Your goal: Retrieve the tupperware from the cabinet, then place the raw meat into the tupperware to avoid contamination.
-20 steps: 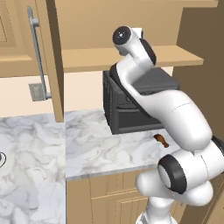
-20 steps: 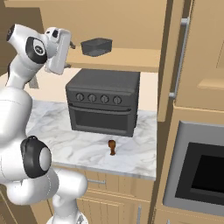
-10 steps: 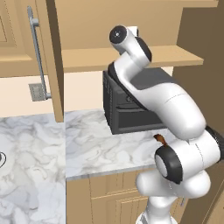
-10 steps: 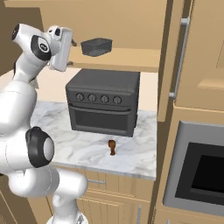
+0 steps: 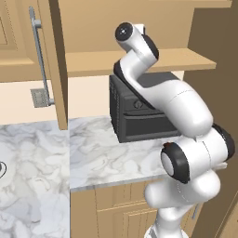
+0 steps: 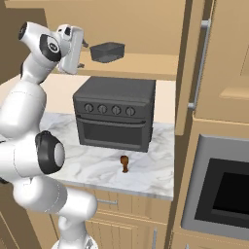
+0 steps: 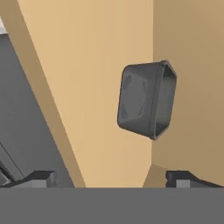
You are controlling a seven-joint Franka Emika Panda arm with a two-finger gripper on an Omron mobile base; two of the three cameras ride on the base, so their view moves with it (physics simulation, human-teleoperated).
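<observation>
The light tan wooden wall cabinet (image 6: 214, 63) stands open above a white marbled worktop (image 6: 102, 163). A big dark grey toaster oven (image 6: 115, 119) sits at the worktop's back edge. The small dark grey tupperware tub (image 6: 107, 51) rests on the cabinet shelf; the gripper (image 7: 111, 177), jaws spread wide and empty, faces it. The tiny reddish-brown raw meat (image 6: 125, 163) stands near the worktop's front edge.

hidden: toaster oven (image 5: 139, 122) partly behind arm | cut off: cabinet (image 6: 221, 58) door top
</observation>
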